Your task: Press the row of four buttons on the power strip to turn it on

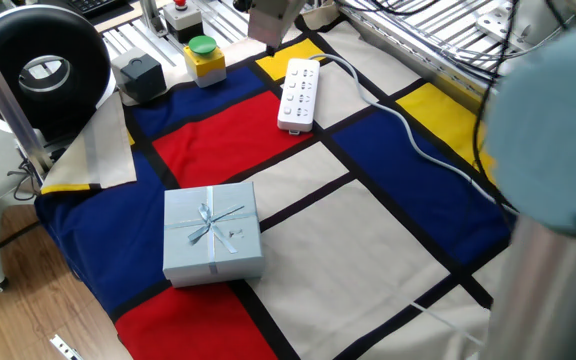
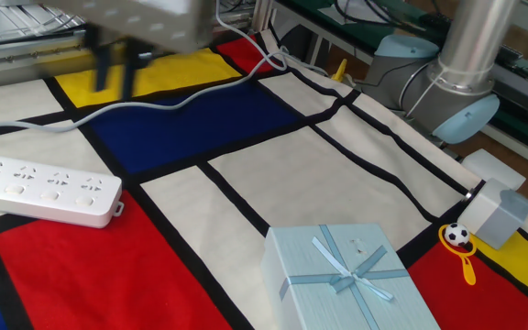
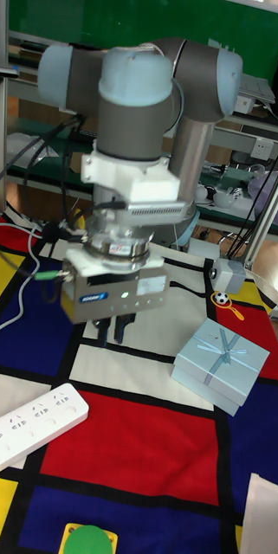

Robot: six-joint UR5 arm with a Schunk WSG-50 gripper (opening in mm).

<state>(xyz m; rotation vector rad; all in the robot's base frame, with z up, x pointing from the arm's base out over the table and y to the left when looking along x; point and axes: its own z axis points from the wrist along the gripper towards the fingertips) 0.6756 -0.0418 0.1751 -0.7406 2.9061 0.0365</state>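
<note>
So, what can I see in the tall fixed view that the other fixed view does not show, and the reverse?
Only the tall fixed view shows the arm's wrist and the whole end effector from the front, hanging above the cloth, and the green round button at the bottom edge.

Only the other fixed view shows the arm's base at the table edge.

Both show the power strip lying flat and untouched, the pale blue gift box and the small football toy.
</note>
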